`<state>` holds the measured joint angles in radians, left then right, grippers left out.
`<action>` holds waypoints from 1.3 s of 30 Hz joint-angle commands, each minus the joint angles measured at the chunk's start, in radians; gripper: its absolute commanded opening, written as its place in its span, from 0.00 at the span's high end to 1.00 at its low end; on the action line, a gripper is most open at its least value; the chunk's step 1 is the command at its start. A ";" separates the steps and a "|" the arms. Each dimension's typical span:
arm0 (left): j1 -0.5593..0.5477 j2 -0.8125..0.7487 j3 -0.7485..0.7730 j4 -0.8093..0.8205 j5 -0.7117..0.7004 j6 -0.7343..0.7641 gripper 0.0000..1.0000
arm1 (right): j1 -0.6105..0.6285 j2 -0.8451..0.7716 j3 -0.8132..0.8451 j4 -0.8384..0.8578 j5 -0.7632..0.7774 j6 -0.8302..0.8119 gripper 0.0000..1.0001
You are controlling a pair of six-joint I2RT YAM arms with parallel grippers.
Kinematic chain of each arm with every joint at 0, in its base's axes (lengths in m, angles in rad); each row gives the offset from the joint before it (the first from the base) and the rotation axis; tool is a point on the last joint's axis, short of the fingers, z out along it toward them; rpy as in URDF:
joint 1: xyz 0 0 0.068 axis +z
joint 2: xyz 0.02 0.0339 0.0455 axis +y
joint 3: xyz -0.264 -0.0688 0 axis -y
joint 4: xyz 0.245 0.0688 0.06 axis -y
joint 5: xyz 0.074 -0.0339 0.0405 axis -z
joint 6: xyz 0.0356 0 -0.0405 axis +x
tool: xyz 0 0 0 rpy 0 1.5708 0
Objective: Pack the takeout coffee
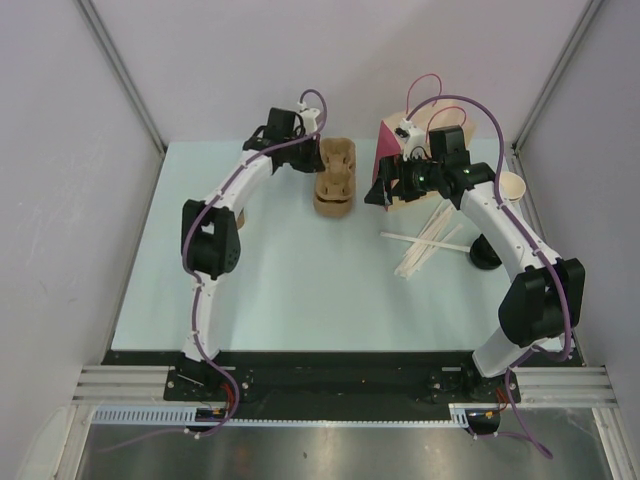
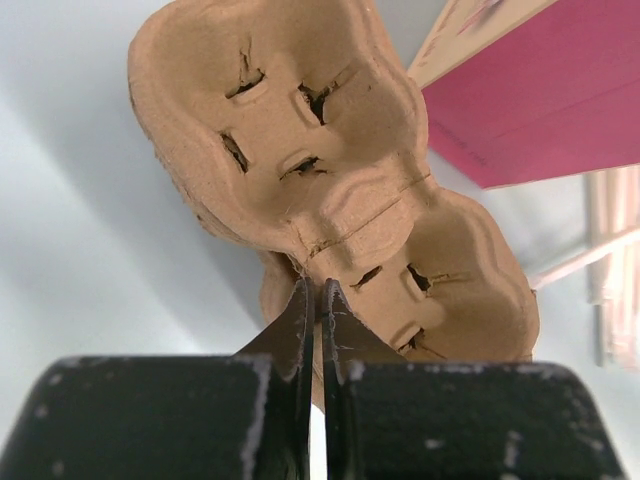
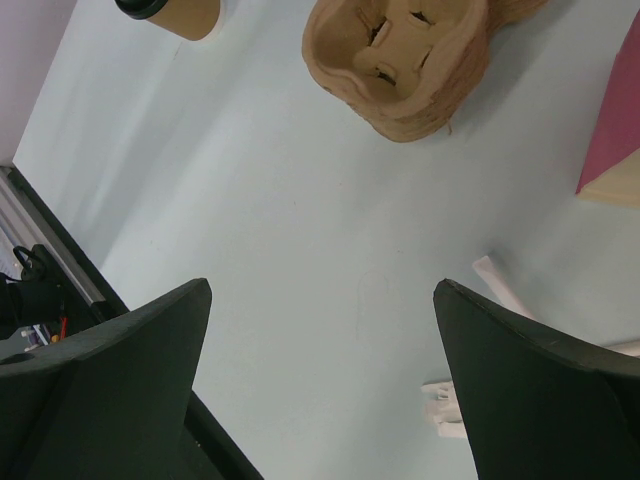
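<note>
My left gripper was pinched narrow on the rim of the top moulded brown pulp cup carrier, at the waist between its two wells; another carrier seemed nested beneath. My right gripper hung over the pale blue table with jaws wide and empty, near the pink paper bag. The small brown paper coffee cup with a black plastic lid stood upright on the table, apart from the carriers, on the left arm's side. Judgement: lift slowly and straight, and check that only one carrier comes away. The thin rim could tear or slip, so keep the pinch deep.
</note>
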<state>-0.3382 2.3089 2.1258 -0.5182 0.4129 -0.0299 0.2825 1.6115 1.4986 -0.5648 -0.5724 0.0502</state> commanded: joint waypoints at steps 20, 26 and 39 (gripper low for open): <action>0.077 -0.223 -0.122 0.174 0.306 -0.166 1.00 | 0.049 0.096 0.233 0.089 0.052 0.048 0.06; 0.152 -0.322 -0.289 0.424 0.536 -0.320 1.00 | 0.029 0.073 0.264 0.132 -0.001 0.112 0.11; 0.194 -0.542 -0.631 0.885 0.724 -0.638 1.00 | 0.024 0.031 0.264 0.286 -0.067 0.369 0.29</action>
<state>-0.1394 1.8374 1.5517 0.1535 1.0622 -0.5274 0.2745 1.6894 1.7191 -0.3653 -0.6014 0.3401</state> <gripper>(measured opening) 0.014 0.715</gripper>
